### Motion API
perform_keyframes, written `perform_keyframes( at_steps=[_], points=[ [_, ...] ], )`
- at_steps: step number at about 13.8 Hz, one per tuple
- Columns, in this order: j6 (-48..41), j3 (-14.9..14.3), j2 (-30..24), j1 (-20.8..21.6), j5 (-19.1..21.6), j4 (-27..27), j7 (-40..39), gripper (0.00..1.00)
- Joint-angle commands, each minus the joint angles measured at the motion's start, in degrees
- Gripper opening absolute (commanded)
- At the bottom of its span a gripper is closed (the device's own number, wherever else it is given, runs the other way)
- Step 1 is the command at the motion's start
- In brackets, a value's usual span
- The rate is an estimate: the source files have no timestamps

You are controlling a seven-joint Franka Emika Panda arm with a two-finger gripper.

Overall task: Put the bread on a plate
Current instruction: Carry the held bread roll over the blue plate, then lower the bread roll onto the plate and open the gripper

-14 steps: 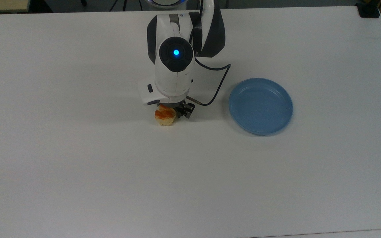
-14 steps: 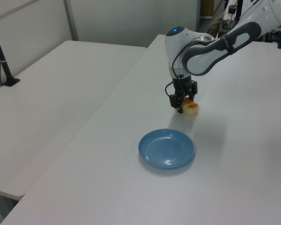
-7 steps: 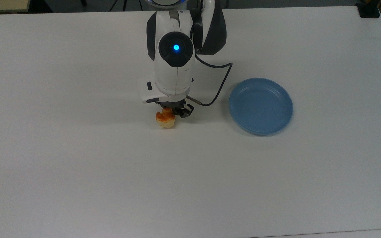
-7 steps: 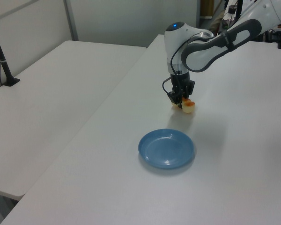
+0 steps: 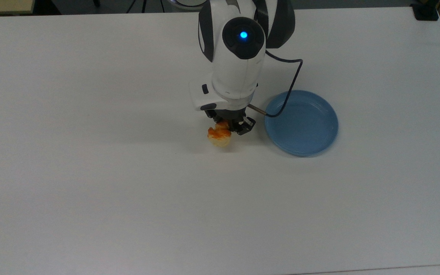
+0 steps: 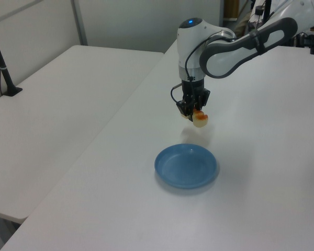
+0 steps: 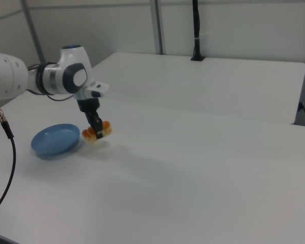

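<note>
Bread [image 5: 219, 137] is hanging clear of the white desk [image 5: 90, 172] right now, and you are seeing it clamped in the pincer [image 5: 230, 127], whose jaws are gripping the loaf around its middle while an end is sticking out on either side. Going across the top view from left to right, you are meeting bare desk first, then the loaf under the arm's wrist, then the plate [image 5: 319, 143] just beside it, with a black cable [image 5: 290, 88] looping down over the plate's near rim. Judging by its look, the loaf is probably handling as something light and soft, a little spongy, so you are better off keeping a gentle squeeze across its narrow width near the glazed bumps; a hard pinch is likely denting it. In the left view the bread [image 6: 200, 120] is floating above the desk, short of the plate [image 6: 170, 175]. The plate is sitting flat and is holding nothing; its blue floor is waiting for the loaf.
</note>
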Motion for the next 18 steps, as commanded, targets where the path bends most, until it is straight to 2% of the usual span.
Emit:
perform_keyframes(
  at_steps=[1,4,5,10,11,12,13,18],
  points=[
    [-3.3,3.7,-1.0,0.6,0.3,1.8,6.7,0.31],
    [-3.3,8.0,-0.7,2.5,1.6,2.8,14.0,0.34],
    [-3.2,9.3,-0.7,3.4,1.5,2.8,16.8,0.4],
    [-2.2,9.8,0.7,6.7,1.1,2.8,24.2,0.49],
    [-2.2,9.8,0.7,6.8,1.1,2.8,24.8,0.61],
    [-2.2,9.8,0.7,6.8,1.1,2.8,25.1,0.84],
    [-2.2,9.8,0.8,6.8,1.0,2.8,26.0,1.0],
    [-0.8,9.8,0.7,6.7,0.0,2.7,23.5,1.0]
  ],
)
